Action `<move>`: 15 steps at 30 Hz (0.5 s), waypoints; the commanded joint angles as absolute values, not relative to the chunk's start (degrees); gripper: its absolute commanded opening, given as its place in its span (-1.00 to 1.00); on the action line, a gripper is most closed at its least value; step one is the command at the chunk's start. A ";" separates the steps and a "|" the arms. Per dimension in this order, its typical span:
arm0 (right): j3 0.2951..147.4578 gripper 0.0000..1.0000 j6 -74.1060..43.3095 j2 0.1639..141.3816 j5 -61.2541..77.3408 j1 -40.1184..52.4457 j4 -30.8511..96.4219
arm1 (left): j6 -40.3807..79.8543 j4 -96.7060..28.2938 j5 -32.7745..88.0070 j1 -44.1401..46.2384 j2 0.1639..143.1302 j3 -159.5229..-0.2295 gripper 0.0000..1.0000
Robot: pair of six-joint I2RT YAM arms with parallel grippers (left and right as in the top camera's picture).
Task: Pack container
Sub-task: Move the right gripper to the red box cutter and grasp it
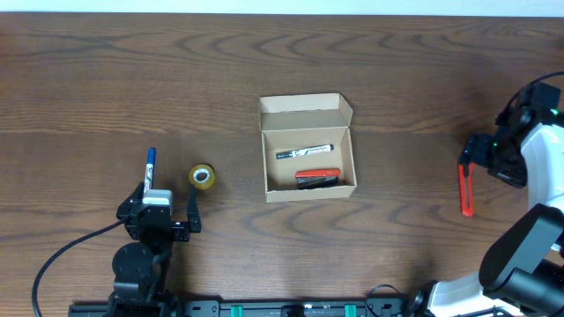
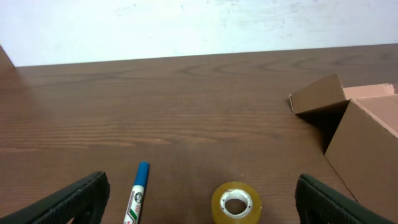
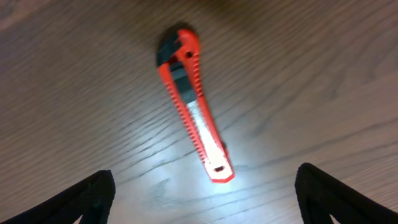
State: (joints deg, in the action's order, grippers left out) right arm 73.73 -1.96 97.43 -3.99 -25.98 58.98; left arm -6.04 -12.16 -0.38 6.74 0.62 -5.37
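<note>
The tan cardboard container [image 1: 308, 157] stands open at the table's middle, its flap lid folded back. Inside lie a black-capped white marker [image 1: 304, 151] and a red and black item [image 1: 316, 179]. Its corner also shows in the left wrist view [image 2: 364, 134]. My left gripper [image 1: 166, 214] is open at the front left, with a blue-capped marker [image 2: 138, 193] and a roll of clear tape [image 2: 236, 203] lying on the table ahead of it. My right gripper [image 3: 202, 199] is open above a red utility knife [image 3: 194, 106] at the table's right side [image 1: 465, 189].
The wood-grain table [image 1: 106, 97] extends to a white wall at the far edge. A black cable [image 1: 66, 251] runs from the left arm at the front left.
</note>
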 commanded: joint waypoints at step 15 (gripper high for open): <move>71.44 0.72 1.93 109.03 -0.71 -27.18 55.16 | -6.24 -12.75 -0.38 6.39 0.25 -3.79 0.90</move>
